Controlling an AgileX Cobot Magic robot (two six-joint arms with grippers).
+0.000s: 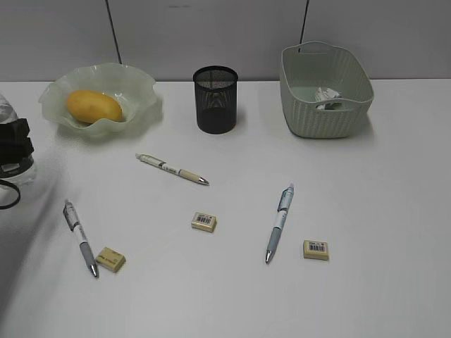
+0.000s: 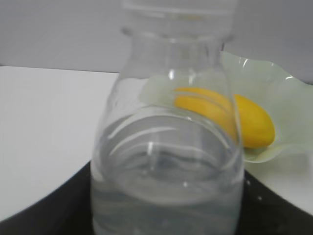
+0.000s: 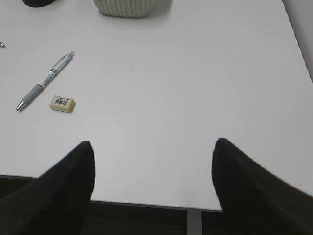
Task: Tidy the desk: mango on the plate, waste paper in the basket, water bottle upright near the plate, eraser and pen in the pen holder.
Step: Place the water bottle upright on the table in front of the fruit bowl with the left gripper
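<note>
The mango [image 1: 94,105] lies on the ruffled green plate [image 1: 137,88] at the back left; both also show in the left wrist view, the mango [image 2: 249,120] and the plate [image 2: 288,103]. My left gripper [image 1: 14,151] is shut on the clear water bottle [image 1: 5,111] at the desk's left edge. In the left wrist view the bottle [image 2: 166,147] stands upright between the jaws [image 2: 166,218]. The waste paper [image 1: 326,96] lies in the basket [image 1: 328,123]. The black mesh pen holder [image 1: 215,100] stands between plate and basket. My right gripper [image 3: 152,161] is open and empty over the desk's front edge.
Three pens lie on the white desk [image 1: 366,197]: one in the middle [image 1: 173,169], one at the left front [image 1: 80,237], one at the right front [image 1: 280,222]. Three erasers lie near them: [image 1: 204,222], [image 1: 110,259], [image 1: 316,249]. The right wrist view shows a pen [image 3: 45,81] and an eraser [image 3: 63,103].
</note>
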